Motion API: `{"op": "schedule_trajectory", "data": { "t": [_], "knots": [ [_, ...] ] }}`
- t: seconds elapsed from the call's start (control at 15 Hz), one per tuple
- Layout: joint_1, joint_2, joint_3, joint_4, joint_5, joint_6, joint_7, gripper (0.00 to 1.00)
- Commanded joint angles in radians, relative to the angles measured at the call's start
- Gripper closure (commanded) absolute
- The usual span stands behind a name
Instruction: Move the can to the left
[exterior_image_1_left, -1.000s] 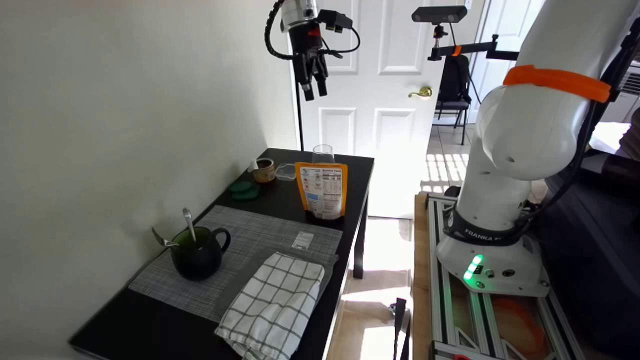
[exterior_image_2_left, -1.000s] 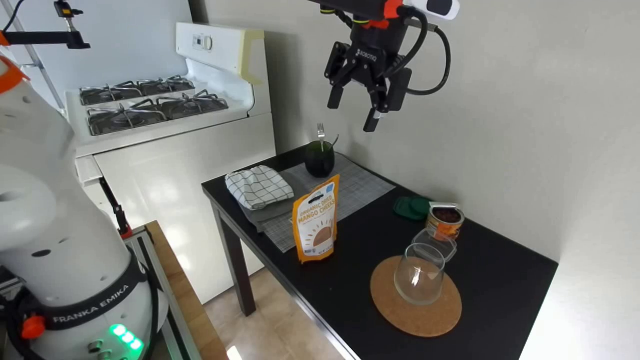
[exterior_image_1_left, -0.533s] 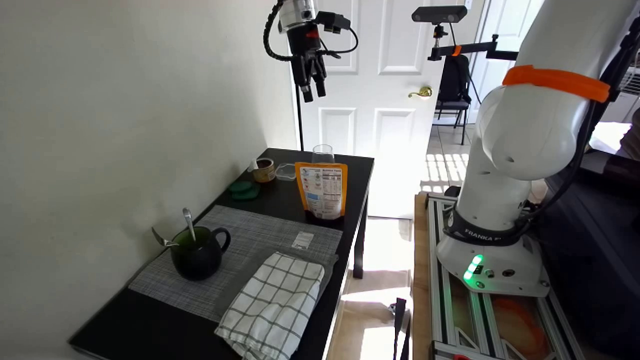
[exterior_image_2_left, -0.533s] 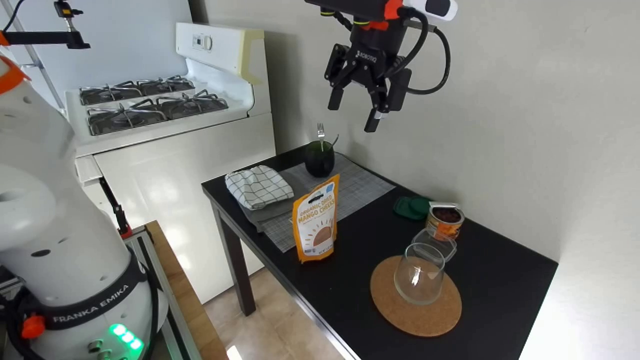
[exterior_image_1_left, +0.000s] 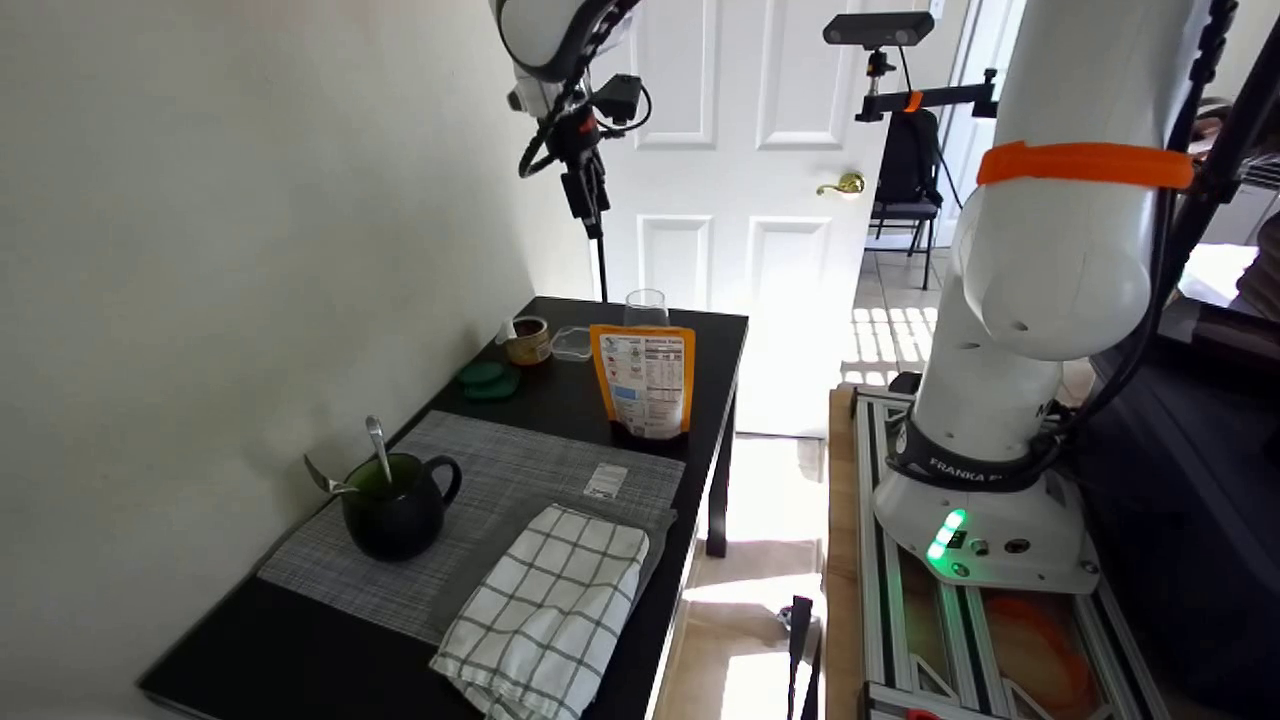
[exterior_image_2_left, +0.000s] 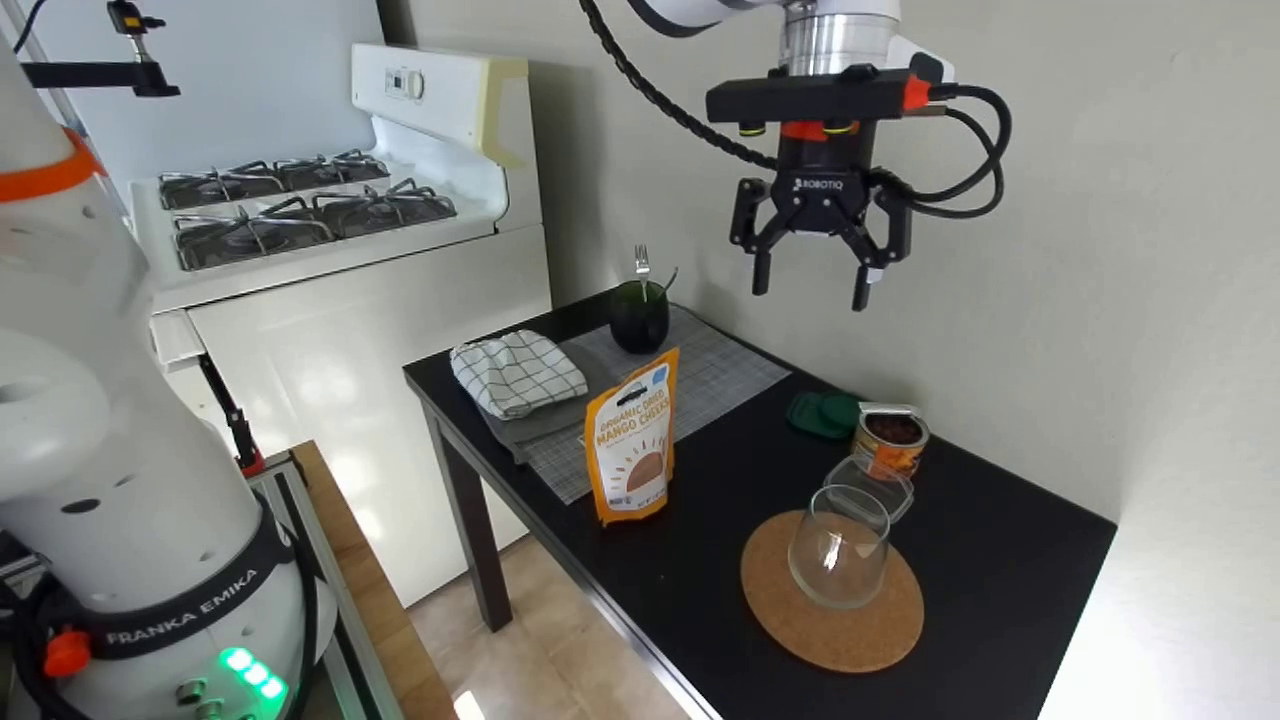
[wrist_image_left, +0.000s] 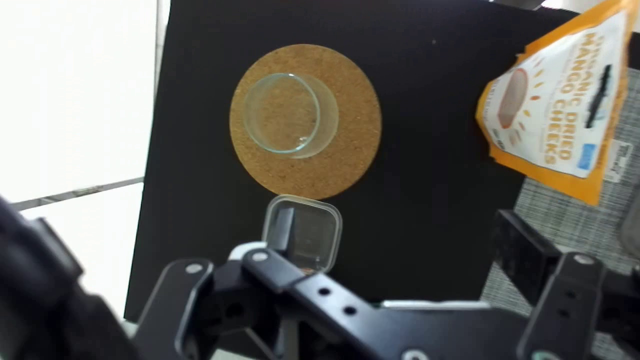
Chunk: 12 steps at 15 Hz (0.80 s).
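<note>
Hanging high above the dark surface (exterior_image_2_left: 1000, 570), pointing the end effector (exterior_image_2_left: 811, 288) downward with fingers (exterior_image_2_left: 761, 274) parted. Sitting lower and twisted round compared with half a second earlier. Seeing the can (exterior_image_2_left: 893, 448) standing near the wall (exterior_image_2_left: 1060, 330), just beside the clear container (exterior_image_1_left: 572, 344).

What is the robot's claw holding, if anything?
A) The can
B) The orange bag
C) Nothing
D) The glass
C: in an exterior view the claw hangs open with nothing in its grip, while the can, the glass and the orange bag all stand lower down.
</note>
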Motion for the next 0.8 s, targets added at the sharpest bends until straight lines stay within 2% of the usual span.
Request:
{"op": "schedule_trajectory", "data": {
  "t": [0.0, 0.13, 0.33, 0.47, 0.73],
  "knots": [
    [-0.027, 0.046, 0.023, 0.036, -0.020, -0.012, 0.003, 0.00],
    [-0.039, 0.123, 0.025, 0.098, -0.033, -0.028, 0.004, 0.00],
    [-0.042, 0.155, 0.027, 0.132, -0.036, -0.039, 0.005, 0.00],
    [-0.036, 0.118, 0.025, 0.073, -0.098, 0.137, 0.045, 0.00],
    [-0.031, 0.148, 0.048, 0.012, -0.151, 0.452, 0.034, 0.00]
  ]
}}
